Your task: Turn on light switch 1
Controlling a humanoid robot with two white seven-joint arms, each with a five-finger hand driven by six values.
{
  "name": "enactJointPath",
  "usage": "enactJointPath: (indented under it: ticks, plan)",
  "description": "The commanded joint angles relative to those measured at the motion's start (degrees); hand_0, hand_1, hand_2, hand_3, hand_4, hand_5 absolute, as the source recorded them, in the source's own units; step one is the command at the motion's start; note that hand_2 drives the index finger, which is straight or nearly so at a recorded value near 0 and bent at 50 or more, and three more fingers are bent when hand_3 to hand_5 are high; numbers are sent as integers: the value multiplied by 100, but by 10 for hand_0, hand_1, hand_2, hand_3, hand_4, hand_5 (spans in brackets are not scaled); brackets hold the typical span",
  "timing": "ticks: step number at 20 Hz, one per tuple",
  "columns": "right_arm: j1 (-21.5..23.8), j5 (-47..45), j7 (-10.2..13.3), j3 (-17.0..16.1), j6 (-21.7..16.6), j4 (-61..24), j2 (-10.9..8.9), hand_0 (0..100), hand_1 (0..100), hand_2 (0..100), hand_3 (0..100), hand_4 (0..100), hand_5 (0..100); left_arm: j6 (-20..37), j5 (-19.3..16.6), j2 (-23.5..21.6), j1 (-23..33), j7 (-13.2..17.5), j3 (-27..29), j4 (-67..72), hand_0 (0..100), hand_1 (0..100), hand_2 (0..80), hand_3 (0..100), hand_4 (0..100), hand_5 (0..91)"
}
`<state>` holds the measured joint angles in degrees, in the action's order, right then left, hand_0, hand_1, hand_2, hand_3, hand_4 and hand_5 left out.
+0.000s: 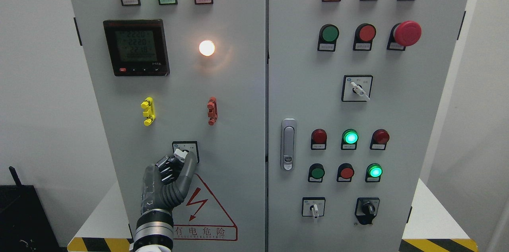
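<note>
The left hand (171, 174) rises from the bottom edge, left of centre, its fingers curled up against the rotary switch (183, 152) low on the left cabinet door (238, 97). The thumb lies along the knob's right side and the other fingers bunch at its left, so it appears closed on the knob, which sits at the fingertips, just above the palm. I judge that the next move is a twist of the wrist, not a reach. Above the switch, a white lamp (206, 48) glows. The right hand is out of view. Plain walls flank the cabinet.
</note>
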<state>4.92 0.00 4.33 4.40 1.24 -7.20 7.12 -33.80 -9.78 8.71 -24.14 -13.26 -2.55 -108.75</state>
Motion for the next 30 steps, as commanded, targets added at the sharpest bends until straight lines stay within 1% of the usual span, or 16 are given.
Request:
enactJointPath:
  ticks: [1, 8, 21, 23, 30]
  plan:
    - [0, -140, -3, 0, -1, 0, 0, 0, 0, 0, 0, 0, 0, 5, 2, -1, -20, 8, 1, 3, 325, 457, 589, 920, 894, 731]
    - [0, -140, -3, 0, -1, 0, 0, 0, 0, 0, 0, 0, 0, 5, -7, -1, 15, 8, 18, -6, 275, 434, 589, 921, 894, 731]
    - [0, -140, -3, 0, -1, 0, 0, 0, 0, 0, 0, 0, 0, 23, 2, -10, 41, 25, 62, -15, 263, 429, 590, 923, 895, 731]
    - [0, -140, -3, 0, -1, 0, 0, 0, 0, 0, 0, 0, 0, 23, 2, -10, 59, 17, 62, -23, 269, 453, 590, 923, 895, 730]
    - [0, -140, -3, 0, -1, 0, 0, 0, 0, 0, 0, 0, 0, 49, 28, -19, 76, 25, 45, -41, 261, 474, 591, 925, 895, 730]
